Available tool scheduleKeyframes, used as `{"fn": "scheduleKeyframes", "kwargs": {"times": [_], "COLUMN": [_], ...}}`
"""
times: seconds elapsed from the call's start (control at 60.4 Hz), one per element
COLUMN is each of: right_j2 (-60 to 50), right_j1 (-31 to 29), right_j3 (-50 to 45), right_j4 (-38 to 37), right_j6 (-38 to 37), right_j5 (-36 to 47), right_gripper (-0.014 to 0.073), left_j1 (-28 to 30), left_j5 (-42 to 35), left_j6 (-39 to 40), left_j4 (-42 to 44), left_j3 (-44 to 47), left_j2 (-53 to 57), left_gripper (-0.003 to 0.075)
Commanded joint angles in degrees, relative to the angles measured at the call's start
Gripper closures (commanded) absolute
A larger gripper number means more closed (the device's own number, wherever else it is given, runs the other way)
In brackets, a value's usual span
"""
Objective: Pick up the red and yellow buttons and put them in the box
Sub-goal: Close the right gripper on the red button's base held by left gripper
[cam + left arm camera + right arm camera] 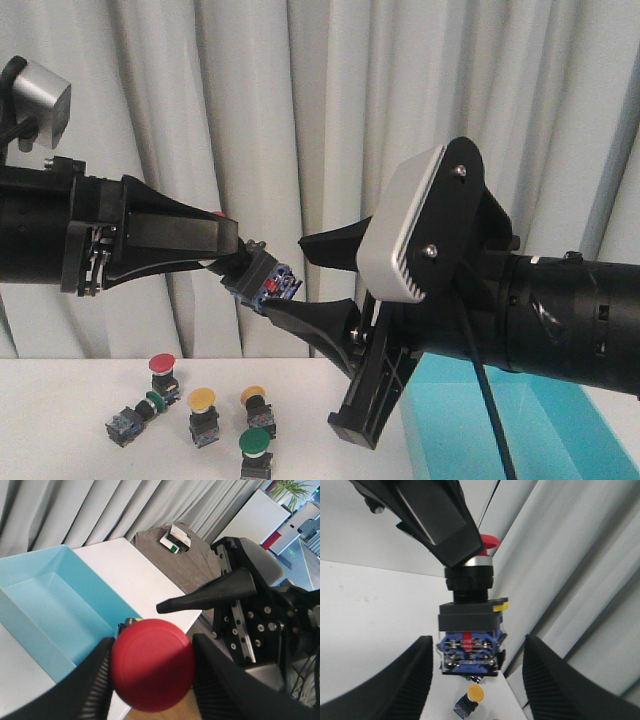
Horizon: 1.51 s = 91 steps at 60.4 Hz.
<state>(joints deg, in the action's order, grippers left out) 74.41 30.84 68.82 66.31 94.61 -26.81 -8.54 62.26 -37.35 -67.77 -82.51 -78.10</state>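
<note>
While the left gripper (225, 245) clamps the red mushroom-capped push-button switch (262, 277) by its cap, held aloft well above the turquoise plastic box (520, 430), the right gripper (315, 280) brackets its rigid, light, blocky body with fingers spread, the soundest grasping surface.

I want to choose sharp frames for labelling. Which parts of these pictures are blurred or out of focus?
Left wrist view: the red button cap is soft, the box sharper. Right wrist view: right gripper fingers blurred, button body crisp. Front view: mild softness overall, left gripper readable.
</note>
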Motion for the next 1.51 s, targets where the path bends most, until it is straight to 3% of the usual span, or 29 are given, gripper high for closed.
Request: {"fn": "scheduleKeyframes", "kwargs": {"times": [0.0,0.364,0.645,0.86,1.076,1.258,1.489], "right_j2": [-1.28,-0.60,1.20,2.81,3.11,3.11,3.11], "right_j1": [0.26,0.26,1.45,5.08,5.80,5.80,5.80], "right_j3": [1.96,1.96,2.31,2.31,2.31,2.31,2.31], "right_j4": [1.21,1.00,1.23,0.98,0.93,0.98,0.98], "right_j6": [-1.07,-3.30,-2.69,-0.25,-0.08,-0.08,-0.03], "right_j5": [1.90,1.39,2.13,9.76,11.09,11.60,11.85], "right_gripper": [0.0185,0.0074,0.0071,0.0071,0.0079,0.0156,0.0379], "left_j1": [-0.23,-0.23,-0.23,-0.23,-0.23,-0.23,-0.23], "left_j5": [-1.96,-1.67,-1.48,-1.35,-1.20,-1.20,-1.20], "left_j6": [0.05,0.05,0.51,0.53,0.53,0.53,0.53], "left_j4": [-4.37,-4.36,-4.49,-4.79,-4.79,-4.79,-4.79], "left_j3": [-2.00,-2.00,-2.00,-2.00,-2.00,-2.00,-2.00], "left_j2": [1.88,1.88,1.88,1.88,1.88,1.88,1.88], "left_gripper": [0.0723,0.0723,0.0723,0.0723,0.0723,0.0723,0.0723]}}
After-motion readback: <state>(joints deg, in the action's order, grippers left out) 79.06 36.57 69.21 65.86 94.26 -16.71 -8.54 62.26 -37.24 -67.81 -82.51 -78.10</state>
